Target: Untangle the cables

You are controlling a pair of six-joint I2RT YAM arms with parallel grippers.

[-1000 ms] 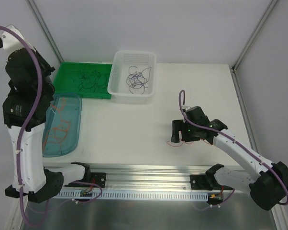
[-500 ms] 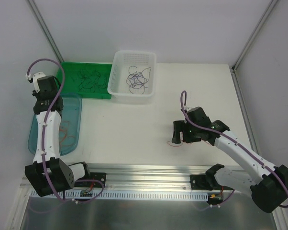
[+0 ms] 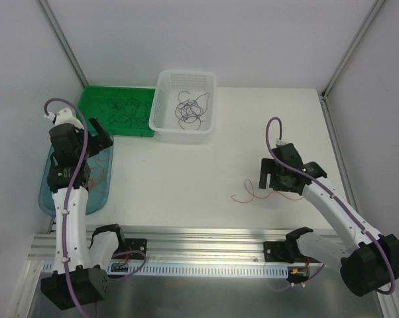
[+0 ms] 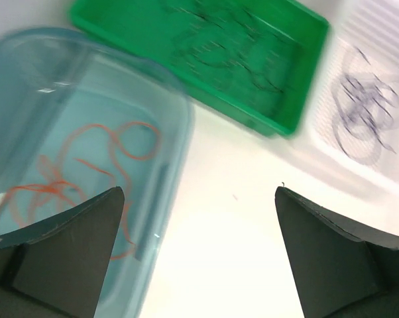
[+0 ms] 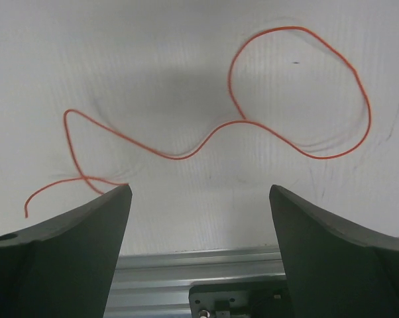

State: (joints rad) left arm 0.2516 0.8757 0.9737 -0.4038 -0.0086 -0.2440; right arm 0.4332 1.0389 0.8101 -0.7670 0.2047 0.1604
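One red cable (image 3: 247,195) lies loose and curled on the white table, seen in the right wrist view as a long loop (image 5: 179,158) just beyond the fingertips. My right gripper (image 3: 277,185) (image 5: 199,189) hovers over its right part, open and holding nothing. More orange cables (image 4: 130,126) lie in the blue bin (image 3: 44,197). My left gripper (image 3: 100,132) (image 4: 199,190) hangs over that bin's right edge, open wide and holding nothing. Black cables (image 3: 123,109) lie in the green tray (image 3: 92,105). Purple cables (image 3: 189,109) (image 4: 365,106) lie in the white basket (image 3: 186,73).
The three containers are grouped at the back left of the table. A metal rail (image 3: 206,238) with the arm bases runs along the near edge. Frame posts and white walls close in the sides.
The left arm has come down from high up to just over the blue bin, and its gripper has opened. The right gripper has shifted right, uncovering the red cable on the table.
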